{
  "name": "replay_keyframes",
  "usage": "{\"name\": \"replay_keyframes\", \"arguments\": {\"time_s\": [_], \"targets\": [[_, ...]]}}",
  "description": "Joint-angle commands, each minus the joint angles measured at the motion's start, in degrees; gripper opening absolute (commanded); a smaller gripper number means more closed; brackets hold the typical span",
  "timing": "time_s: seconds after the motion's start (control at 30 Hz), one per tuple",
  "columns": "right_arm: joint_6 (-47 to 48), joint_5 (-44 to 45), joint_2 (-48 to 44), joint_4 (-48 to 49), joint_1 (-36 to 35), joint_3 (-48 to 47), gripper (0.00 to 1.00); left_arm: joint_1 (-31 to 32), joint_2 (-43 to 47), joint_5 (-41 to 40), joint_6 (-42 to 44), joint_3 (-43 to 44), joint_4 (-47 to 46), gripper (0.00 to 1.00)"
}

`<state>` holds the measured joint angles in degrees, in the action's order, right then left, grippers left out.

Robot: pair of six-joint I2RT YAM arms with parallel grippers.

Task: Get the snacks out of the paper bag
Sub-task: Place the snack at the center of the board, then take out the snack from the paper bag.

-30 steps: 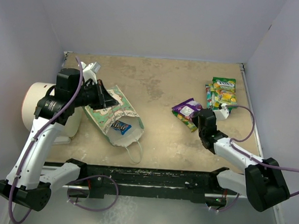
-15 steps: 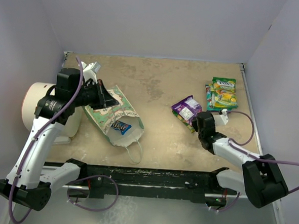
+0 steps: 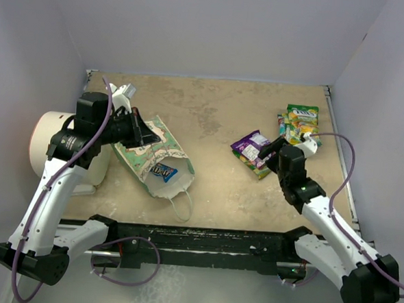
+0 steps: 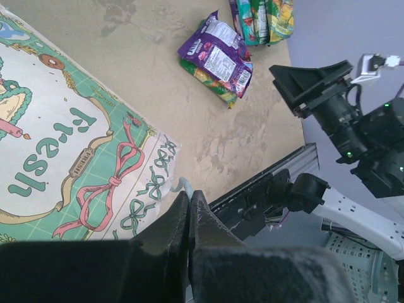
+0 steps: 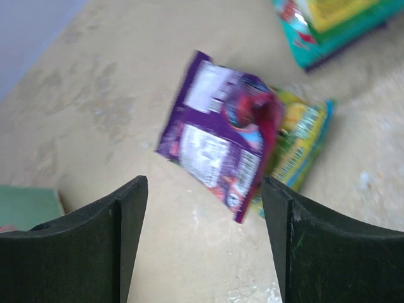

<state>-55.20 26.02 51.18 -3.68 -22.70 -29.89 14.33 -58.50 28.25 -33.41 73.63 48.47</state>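
Note:
The paper bag (image 3: 154,155) lies on its side, cream printed front up (image 4: 57,145), mouth toward the near edge. A small blue bar wrapper (image 3: 164,171) shows inside the mouth. My left gripper (image 3: 143,131) is shut on the bag's handle, and a pale string pokes out at its tips (image 4: 188,196). My right gripper (image 3: 271,150) hangs open well above the table (image 5: 205,189), with nothing between its fingers. Just beyond it a purple packet (image 5: 221,145) (image 3: 250,145) lies on a green-yellow one (image 5: 300,148).
More green packets (image 3: 301,124) are stacked near the back right wall. A white cylinder (image 3: 51,142) stands at the left, behind the left arm. A black rail (image 3: 197,237) runs along the near edge. Walls close in on three sides.
My right gripper has opened, letting go of the purple packet, and has drawn up and back from it. The left arm and the bag have not moved.

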Motion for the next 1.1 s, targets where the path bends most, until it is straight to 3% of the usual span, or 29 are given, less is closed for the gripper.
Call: {"name": "replay_keyframes", "arguments": {"time_s": [0.0, 0.17, 0.37, 0.5, 0.7, 0.8, 1.07], "targets": [[23.41, -12.87, -1.85, 5.69, -0.44, -4.97, 0.76, 0.17, 0.85, 0.16, 0.67, 1.68, -3.02, 0.0], [37.83, -37.67, -2.19, 23.14, -7.24, -1.24, 0.75, 0.17, 0.97, 0.22, 1.13, 2.06, -3.17, 0.0], [58.55, -46.85, 5.45, 36.86, -27.17, -0.1, 0.7, 0.17, 3.02, 0.93, 2.04, 1.08, -3.44, 0.0], [68.08, -43.54, 17.06, 44.84, -37.2, -2.34, 0.66, 0.11, 4.04, 0.85, 1.32, 0.24, -3.12, 0.0], [74.52, -33.08, 34.3, 61.98, -43.3, -6.91, 0.55, 0.15, 3.77, 1.87, -0.57, -1.26, -3.8, 0.0], [75.2, -27.22, 42.35, 70.68, -43.91, -9.5, 0.55, 0.17, 3.2, 3.01, -1.23, -1.4, -3.6, 0.0], [79.69, -17.88, 55.38, 76.28, -43.96, -14.74, 0.58, 0.17, 2.18, 7.58, -0.88, -1.4, -4.05, 0.0]]}}
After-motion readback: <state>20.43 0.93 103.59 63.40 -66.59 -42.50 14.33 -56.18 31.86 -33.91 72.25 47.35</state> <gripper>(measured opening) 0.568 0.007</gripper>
